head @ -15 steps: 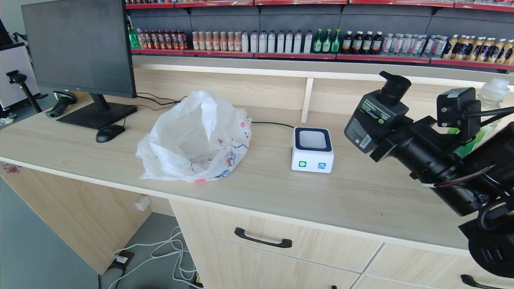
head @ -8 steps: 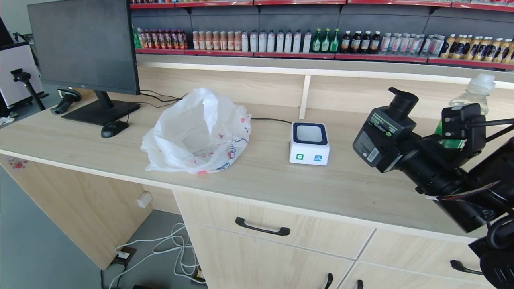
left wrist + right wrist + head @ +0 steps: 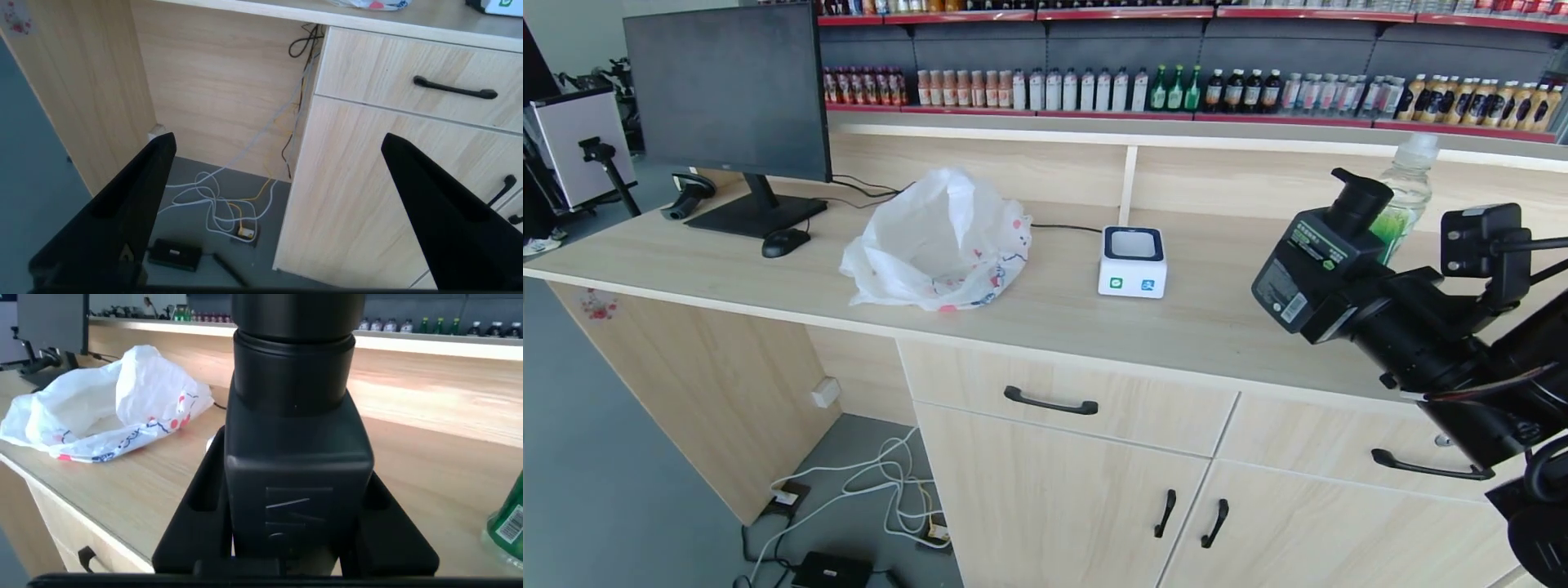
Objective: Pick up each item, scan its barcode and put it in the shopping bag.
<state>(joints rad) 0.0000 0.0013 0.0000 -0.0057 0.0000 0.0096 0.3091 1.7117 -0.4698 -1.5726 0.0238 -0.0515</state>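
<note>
Head cam has backed off; cabinet doors (image 3: 1054, 514) now in frame. Right gripper (image 3: 1327, 304) stays clamped on dark bottle (image 3: 1305, 265), above counter (image 3: 1054, 318) at scanner's (image 3: 1132, 261) 3 o'clock. Left gripper (image 3: 278, 143) is spread apart.

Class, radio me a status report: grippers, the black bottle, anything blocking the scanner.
Right gripper shut on black bottle, aloft right of scanner. Left gripper open, down by the cabinet. Nothing between bottle and scanner.
</note>
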